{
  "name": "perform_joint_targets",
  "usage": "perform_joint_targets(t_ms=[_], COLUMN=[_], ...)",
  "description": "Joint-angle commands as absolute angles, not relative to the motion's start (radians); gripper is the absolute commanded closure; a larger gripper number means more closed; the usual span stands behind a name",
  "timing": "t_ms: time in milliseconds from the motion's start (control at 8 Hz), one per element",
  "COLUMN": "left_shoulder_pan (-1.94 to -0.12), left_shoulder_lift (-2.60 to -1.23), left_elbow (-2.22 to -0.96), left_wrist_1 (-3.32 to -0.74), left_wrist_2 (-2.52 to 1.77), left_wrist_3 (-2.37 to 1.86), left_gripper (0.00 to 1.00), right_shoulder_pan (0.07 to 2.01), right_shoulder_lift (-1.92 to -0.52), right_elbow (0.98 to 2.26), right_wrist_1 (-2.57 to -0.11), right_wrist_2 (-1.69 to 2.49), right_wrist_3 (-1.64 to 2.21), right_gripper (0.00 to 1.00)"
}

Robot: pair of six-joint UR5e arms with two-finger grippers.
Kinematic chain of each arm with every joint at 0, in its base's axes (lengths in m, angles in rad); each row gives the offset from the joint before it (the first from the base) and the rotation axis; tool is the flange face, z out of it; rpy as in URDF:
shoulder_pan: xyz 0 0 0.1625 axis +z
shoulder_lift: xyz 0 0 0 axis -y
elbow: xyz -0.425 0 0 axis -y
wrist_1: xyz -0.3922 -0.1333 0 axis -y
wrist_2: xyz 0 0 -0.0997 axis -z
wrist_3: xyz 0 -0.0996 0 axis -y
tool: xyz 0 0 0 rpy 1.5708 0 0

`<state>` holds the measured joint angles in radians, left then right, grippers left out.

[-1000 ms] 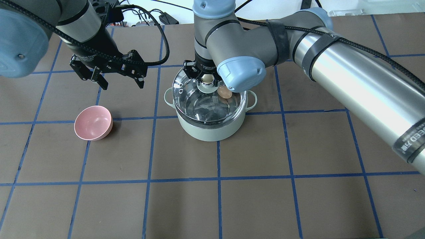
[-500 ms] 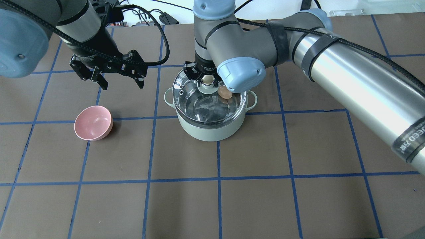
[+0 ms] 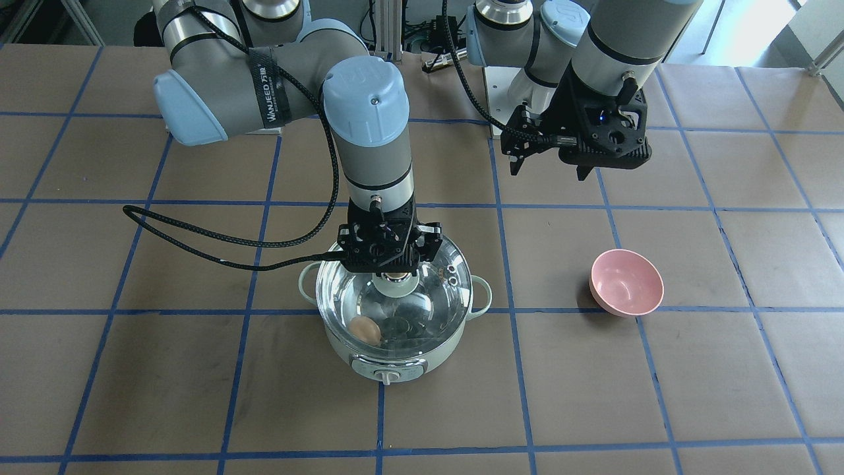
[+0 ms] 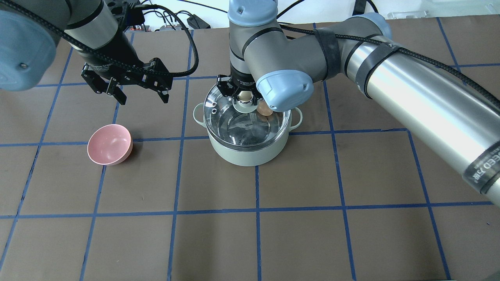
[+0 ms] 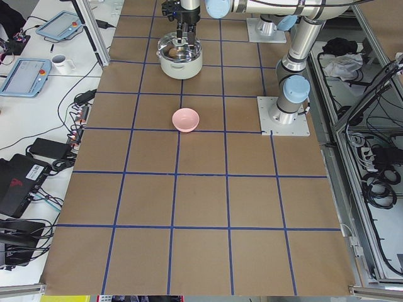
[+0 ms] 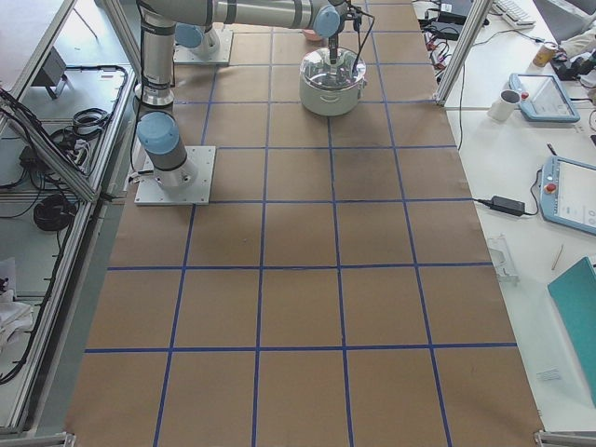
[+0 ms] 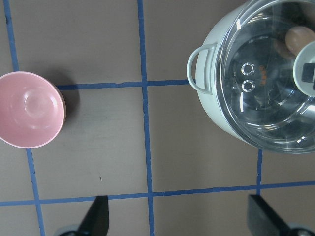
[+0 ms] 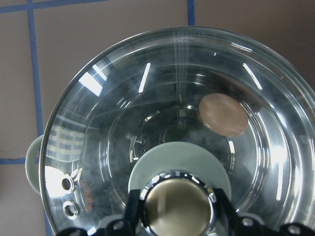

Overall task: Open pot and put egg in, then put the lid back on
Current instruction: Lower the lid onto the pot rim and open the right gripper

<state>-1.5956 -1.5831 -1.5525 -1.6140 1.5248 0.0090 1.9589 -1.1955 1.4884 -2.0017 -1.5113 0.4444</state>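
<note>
The mint-green pot point(image 4: 246, 156) stands mid-table, its dial panel point(image 3: 389, 375) facing away from me. The tan egg point(image 4: 266, 110) lies inside on the steel bottom and shows through the glass in the right wrist view point(image 8: 224, 114). My right gripper point(image 4: 245, 95) is shut on the knob of the clear glass lid point(image 4: 234, 123). It holds the lid level over the pot's mouth, at or just above the rim. I cannot tell if it rests there. My left gripper point(image 4: 144, 99) is open and empty, hovering left of the pot and behind the bowl.
A small empty pink bowl point(image 4: 109, 144) sits left of the pot, one grid square away. The brown mat point(image 4: 258, 234) has blue tape lines. Cables and devices lie beyond the table's far edge point(image 4: 175, 23).
The right gripper has lowered the lid slightly toward the pot's rim. The egg, the bowl and the left arm have not moved.
</note>
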Motion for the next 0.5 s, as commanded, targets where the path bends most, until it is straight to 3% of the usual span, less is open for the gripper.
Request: perform_joint_targets(t_ms=[0, 375], left_shoulder_pan=[-1.595, -1.585], left_shoulder_lift=[-1.583, -1.583], left_elbow=[-1.554, -1.552], left_wrist_1=[-1.612, -1.609], left_wrist_2=[1.523, 1.522], left_wrist_3=[0.009, 0.009], left_gripper=[0.0, 0.0], right_shoulder_pan=[1.959, 1.959], right_shoulder_lift=[-1.2, -1.198], right_elbow=[1.491, 1.497], right_wrist_1=[-2.0, -2.0], right_wrist_2=[-1.512, -1.508], right_wrist_3=[0.468, 0.465], right_gripper=[1.0, 1.0])
